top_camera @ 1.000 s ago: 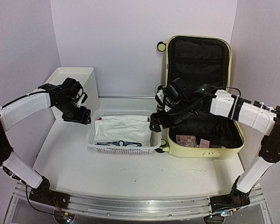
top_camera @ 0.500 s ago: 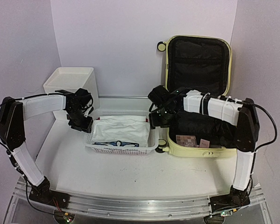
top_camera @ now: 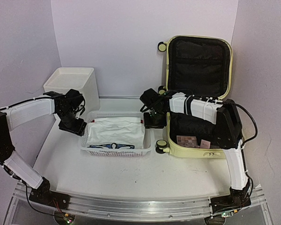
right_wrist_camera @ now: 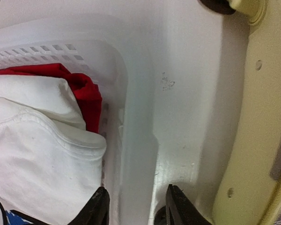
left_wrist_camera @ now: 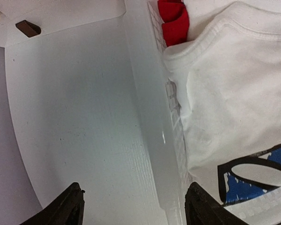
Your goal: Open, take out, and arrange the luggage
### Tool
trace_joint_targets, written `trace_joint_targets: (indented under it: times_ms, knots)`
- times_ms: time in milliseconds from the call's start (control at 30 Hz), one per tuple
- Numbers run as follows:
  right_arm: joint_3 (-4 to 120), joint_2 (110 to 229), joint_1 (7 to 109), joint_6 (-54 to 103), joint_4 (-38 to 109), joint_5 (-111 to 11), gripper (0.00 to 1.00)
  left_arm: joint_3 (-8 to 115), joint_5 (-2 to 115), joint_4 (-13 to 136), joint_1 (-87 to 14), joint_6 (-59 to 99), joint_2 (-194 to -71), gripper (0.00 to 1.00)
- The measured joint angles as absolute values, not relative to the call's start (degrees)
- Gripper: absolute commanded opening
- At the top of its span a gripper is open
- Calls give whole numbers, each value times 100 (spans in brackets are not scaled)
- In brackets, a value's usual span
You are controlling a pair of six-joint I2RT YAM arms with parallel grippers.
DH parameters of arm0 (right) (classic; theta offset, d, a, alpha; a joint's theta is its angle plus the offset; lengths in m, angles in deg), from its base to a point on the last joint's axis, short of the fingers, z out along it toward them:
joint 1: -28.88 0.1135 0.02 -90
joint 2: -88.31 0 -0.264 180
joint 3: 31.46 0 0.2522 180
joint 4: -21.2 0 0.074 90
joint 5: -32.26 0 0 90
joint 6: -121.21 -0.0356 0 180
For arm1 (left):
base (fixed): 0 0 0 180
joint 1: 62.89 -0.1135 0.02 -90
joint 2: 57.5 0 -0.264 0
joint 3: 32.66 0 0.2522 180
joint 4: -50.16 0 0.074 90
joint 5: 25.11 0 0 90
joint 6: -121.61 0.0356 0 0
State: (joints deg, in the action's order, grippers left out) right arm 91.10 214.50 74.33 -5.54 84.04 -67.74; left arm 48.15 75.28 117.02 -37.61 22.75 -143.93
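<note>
The pale yellow luggage lies open at the right, its lid upright against the back wall; part of its shell shows in the right wrist view. My left gripper is open at the left end of the white perforated basket, one finger outside and one inside over the shirt, with the rim between them. My right gripper is at the basket's right end. Its jaws stand narrowly apart astride the rim, with a thin gap on the outer side.
In the basket lie a white printed T-shirt and a red cloth. A white drawer box stands at the back left. Black fabric and a small palette lie in the luggage. A luggage wheel sits beside the basket.
Both arms have come down to the ends of the basket, and the basket has slid a little to the left. The right jaws have narrowed around the rim.
</note>
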Motion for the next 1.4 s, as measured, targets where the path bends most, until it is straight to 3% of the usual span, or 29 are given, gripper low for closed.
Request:
trace_joint_targets:
  times_ms: [133, 367, 600, 1067, 1200, 1267, 1400]
  knots:
    - [9110, 21579, 7577, -812, 8360, -6667, 12, 4937, 7491, 12048, -3774, 2275, -13849, 79]
    - [8893, 21520, 8215, -1549, 7818, -6700, 0, 5575, 7301, 12253, -3772, 2159, -12516, 81]
    - [9016, 21616, 9192, -2336, 7797, -6956, 0, 5685, 7104, 12308, -3772, 1792, -11584, 81]
    - [11966, 23579, 10475, -3855, 7882, -8142, 2, 5636, 6603, 12375, -3772, 1635, -10636, 81]
    - [12841, 24136, 10650, -3990, 7810, -8488, 9, 5497, 6499, 12406, -3774, 1615, -10350, 81]
    - [13033, 24298, 10705, -4021, 7635, -8601, 30, 5448, 6442, 12408, -3777, 1606, -10273, 81]
    - [13042, 24331, 10757, -3800, 7408, -8643, 57, 5440, 6400, 12413, -3777, 1565, -10229, 83]
